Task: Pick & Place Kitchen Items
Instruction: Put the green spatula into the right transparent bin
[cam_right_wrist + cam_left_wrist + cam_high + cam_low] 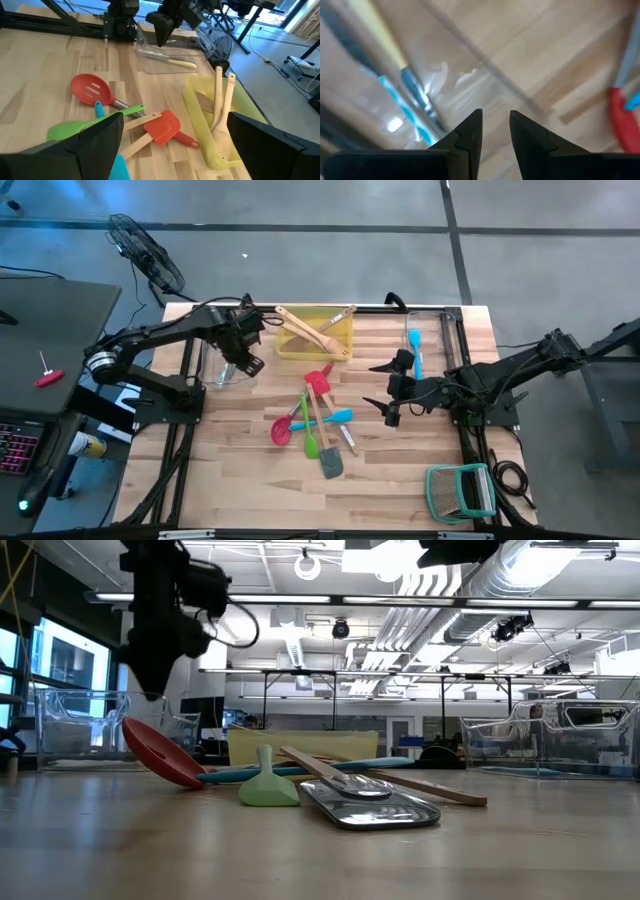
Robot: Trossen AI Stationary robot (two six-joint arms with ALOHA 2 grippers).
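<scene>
Utensils [312, 418] are lying mid-tabletop while the right tool [392, 392] (wide open, empty) is hovering beside them, needing a square descent; left tool [243, 358], nearly closed, is holding nothing.

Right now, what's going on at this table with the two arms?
Kitchen utensils are being sorted. The left gripper hangs with jaws slightly apart, holding nothing, over the clear bin at the table's left, where a yellow-handled knife lies. The right gripper waits open beside the pile of spatulas mid-table. Two wooden spoons sit in the yellow tray, and a blue spatula lies in the right bin.
</scene>
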